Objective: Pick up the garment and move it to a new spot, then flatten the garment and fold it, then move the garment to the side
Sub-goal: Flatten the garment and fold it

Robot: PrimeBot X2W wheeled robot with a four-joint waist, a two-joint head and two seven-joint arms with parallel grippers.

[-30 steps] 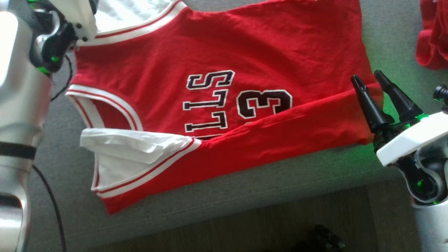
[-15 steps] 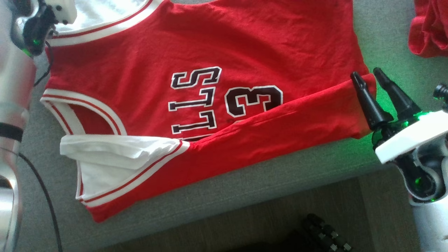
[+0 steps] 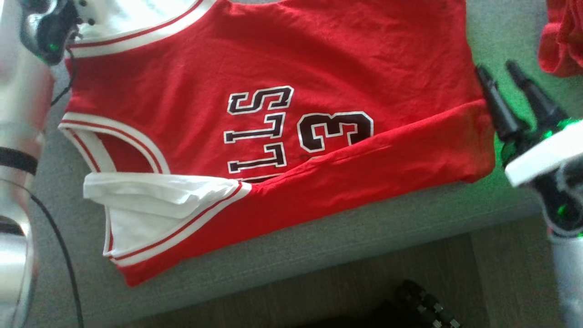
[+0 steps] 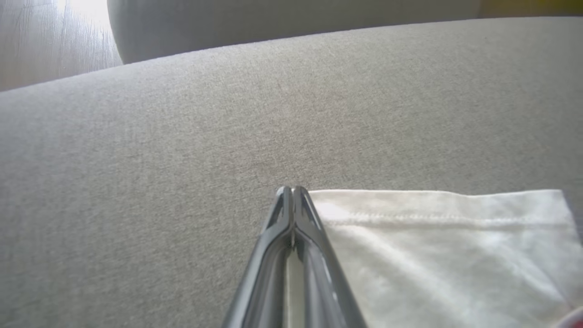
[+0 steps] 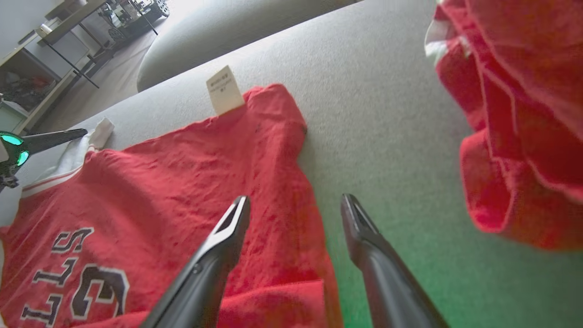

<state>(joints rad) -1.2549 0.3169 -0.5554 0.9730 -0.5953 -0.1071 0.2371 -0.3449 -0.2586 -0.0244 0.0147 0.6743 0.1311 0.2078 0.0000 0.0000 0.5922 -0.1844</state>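
Nearest: wood floor [image 3: 501,255] below front edge of grey cushion [image 3: 319,246]. On cushion: red jersey [image 3: 273,68] lying flat, near long side folded over onto print, white lining turned out at near armhole. Just beside jersey's hem side: right gripper [image 3: 496,68], fingers spread wide, holding nothing. At jersey's far white shoulder edge: left gripper [image 4: 291,189], fingers pressed together against cloth edge; cannot tell if cloth is pinched. Past hem side, apart from jersey: crumpled red cloth [image 3: 562,41]
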